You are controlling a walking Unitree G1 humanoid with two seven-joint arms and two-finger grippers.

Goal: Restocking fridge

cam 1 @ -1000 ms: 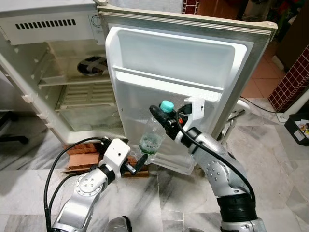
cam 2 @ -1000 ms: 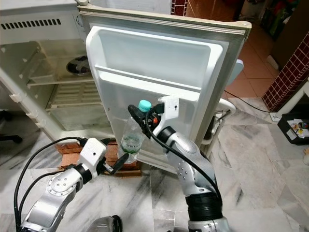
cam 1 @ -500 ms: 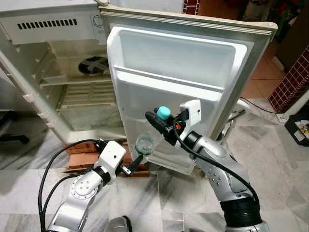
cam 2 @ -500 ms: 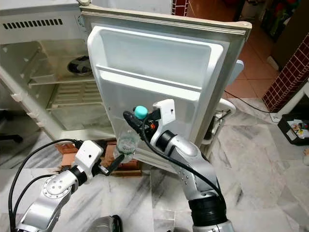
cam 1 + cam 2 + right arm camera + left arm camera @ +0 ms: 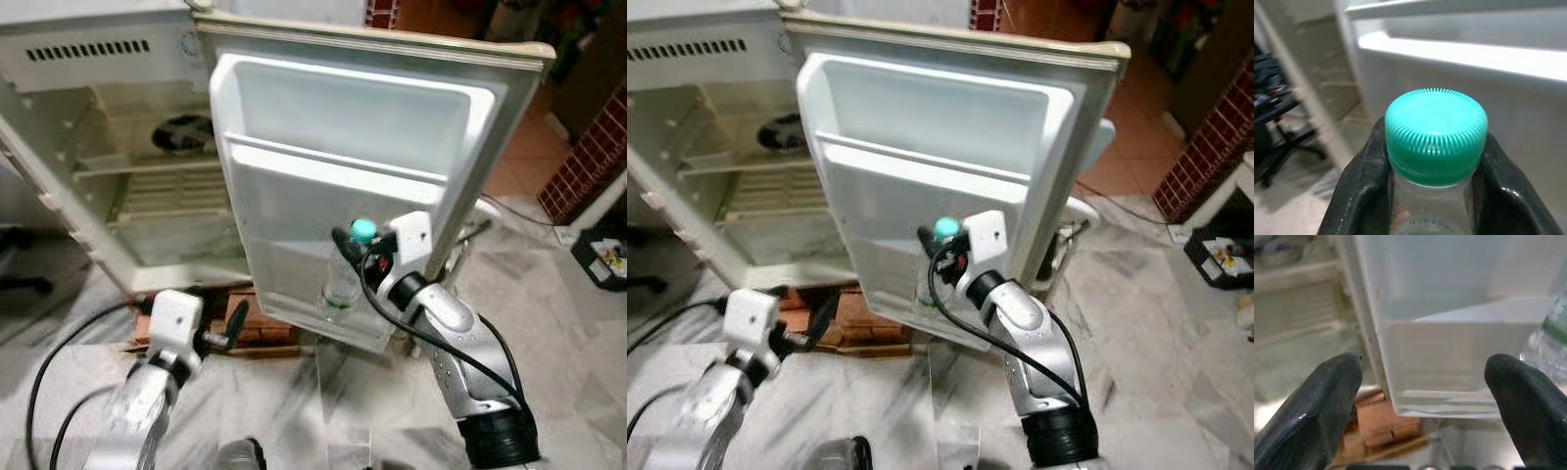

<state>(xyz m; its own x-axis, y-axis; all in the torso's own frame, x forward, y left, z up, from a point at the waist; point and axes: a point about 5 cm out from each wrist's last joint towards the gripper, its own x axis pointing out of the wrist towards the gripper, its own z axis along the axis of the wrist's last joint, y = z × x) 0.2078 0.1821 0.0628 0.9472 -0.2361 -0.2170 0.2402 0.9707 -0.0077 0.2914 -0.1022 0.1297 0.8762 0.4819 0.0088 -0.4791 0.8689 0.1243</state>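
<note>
Marble floor [image 5: 323,392] is nearest, with the left end effector [image 5: 231,325] held low above it, its two black fingers [image 5: 1317,406] spread wide and holding nothing; in the left wrist view the lower door bin [image 5: 1440,387] and the bricks [image 5: 1386,423] under the fridge are framed between them

Right end effector [image 5: 1435,161] is closed narrowly on the neck of the water bottle [image 5: 345,284], just under the teal cap [image 5: 1436,132], a finger pressed to each side of the neck. Bottle hangs roughly upright, its base at or just inside the lower bin of the open fridge door [image 5: 343,127]; whether the base is already resting on the bin floor cannot be told

Handling, as judged: clear thin-walled plastic with a green label, apparently filled, so moderately heavy for its size and soft in the body. Smooth wall would likely dent or slip under a squeeze. Neck below the ribbed cap is the stiffest part, and the collar gives a ledge against sliding, so the present hold is judged sound. Swing about the neck is the chief risk on release

Farther back, the fridge cabinet [image 5: 108,59] stands open, with a dark round object [image 5: 186,132] on its upper shelf [image 5: 147,166]
</note>
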